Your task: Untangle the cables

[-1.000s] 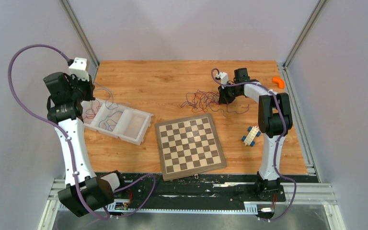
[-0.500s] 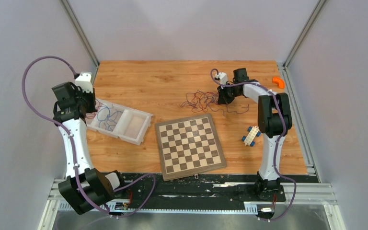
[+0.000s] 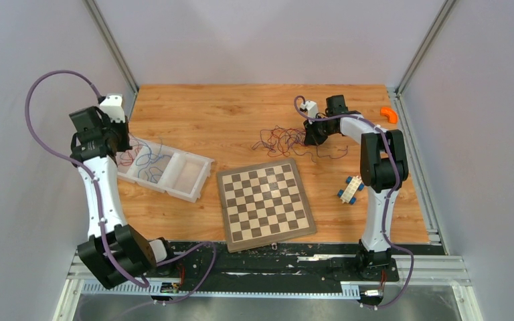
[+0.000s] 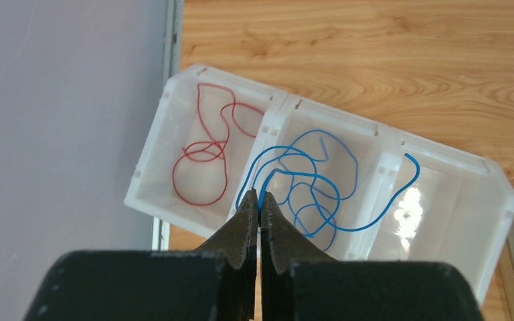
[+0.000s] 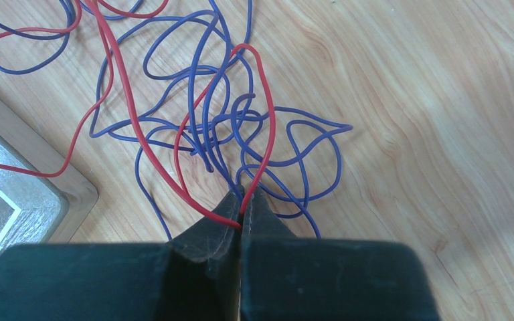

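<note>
Sorting: my left fingers pinch a blue cable above the tray; right fingers pinch a red cable at the tangle's 3 o'clock. Next, probably: drop blue.

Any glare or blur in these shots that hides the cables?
Left wrist view: glare on the tray, right compartment; blue cable crisp. Right wrist view: sheen on the chessboard corner, red cable sharp, right gripper dark and soft. Top view: even light, tangle thin but readable.
</note>
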`<action>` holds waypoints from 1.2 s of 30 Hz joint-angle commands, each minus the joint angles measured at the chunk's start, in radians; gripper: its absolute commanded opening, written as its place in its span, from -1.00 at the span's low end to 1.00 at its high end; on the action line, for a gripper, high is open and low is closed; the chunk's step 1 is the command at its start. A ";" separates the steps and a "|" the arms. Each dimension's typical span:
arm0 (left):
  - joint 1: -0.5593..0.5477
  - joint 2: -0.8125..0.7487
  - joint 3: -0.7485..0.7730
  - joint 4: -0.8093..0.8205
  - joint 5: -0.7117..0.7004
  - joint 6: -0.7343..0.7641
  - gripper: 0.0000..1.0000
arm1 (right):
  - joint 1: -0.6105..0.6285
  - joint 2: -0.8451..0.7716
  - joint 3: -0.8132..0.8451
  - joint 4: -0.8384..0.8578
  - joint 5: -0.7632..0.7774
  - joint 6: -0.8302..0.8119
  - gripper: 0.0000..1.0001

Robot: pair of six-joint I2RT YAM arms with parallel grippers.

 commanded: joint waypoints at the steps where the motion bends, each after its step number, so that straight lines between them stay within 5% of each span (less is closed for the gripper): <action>1: -0.001 0.101 0.015 -0.003 -0.182 -0.112 -1.00 | 0.004 -0.059 -0.005 -0.007 -0.019 -0.002 -1.00; 10: -0.082 0.182 -0.066 0.078 -0.456 -0.192 -1.00 | 0.004 -0.064 -0.011 -0.007 -0.014 0.005 -1.00; 21: -0.183 0.119 -0.205 0.103 -0.275 -0.202 -1.00 | 0.004 -0.063 -0.015 -0.006 -0.007 0.015 -1.00; 31: -0.185 0.307 -0.217 0.135 -0.254 -0.248 -1.00 | 0.004 -0.072 -0.018 -0.008 -0.019 0.020 -1.00; 36: -0.179 0.318 -0.128 0.063 -0.119 -0.231 -0.37 | 0.004 -0.131 -0.020 -0.025 -0.119 0.021 -1.00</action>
